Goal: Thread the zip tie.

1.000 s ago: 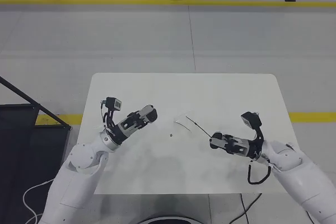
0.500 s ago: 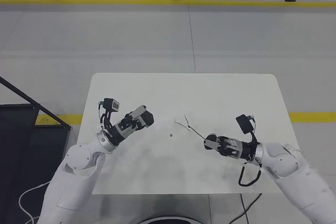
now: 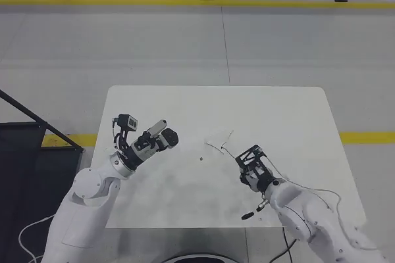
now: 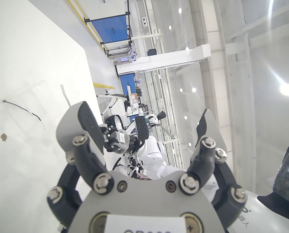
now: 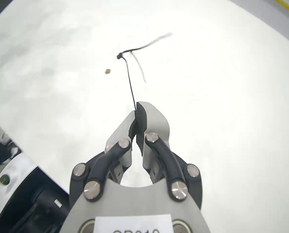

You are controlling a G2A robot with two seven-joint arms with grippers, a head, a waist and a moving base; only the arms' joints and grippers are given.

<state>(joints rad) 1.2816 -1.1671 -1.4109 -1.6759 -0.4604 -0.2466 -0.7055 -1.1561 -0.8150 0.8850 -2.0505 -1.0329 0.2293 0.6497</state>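
**Top view.** White rectangular table with rounded corners [image 3: 184, 98]: broad bare surface toward the far edge and both side edges. Both arms sit over the near half. Thin black plastic zip tie [image 3: 229, 151] near the table's centre, a slim line running from the right gripper [image 3: 242, 166] toward a short pale strip [image 3: 218, 141]. Small brown speck [image 3: 201, 158] near it, not touching. Left gripper [image 3: 166, 133] over the table's left part, well apart from the zip tie, tipped upward.

**Left wrist view.** Table [image 4: 25, 49] edge and one rounded corner visible, open hall beyond. Zip tie [image 4: 20, 107] reads as a thin dark curved line with a small head at one end. Pale strip [image 4: 64, 95] near it, brown speck [image 4: 3, 137] apart. Left gripper [image 4: 144, 112]: jaws spread wide, nothing between them.

**Right wrist view.** Table [image 5: 207, 98] bare on all sides of the tie. Zip tie [image 5: 129, 81]: straight black strap rising from the pads to a small head, then a sharp bend and a blurred tail going off sideways. Pale strip [image 5: 139, 70] beside the bend; contact cannot be told. Brown speck [image 5: 107, 71] just beside the head. Right gripper [image 5: 137, 112]: jaws pinched together on the strap's end, angled down toward the surface.
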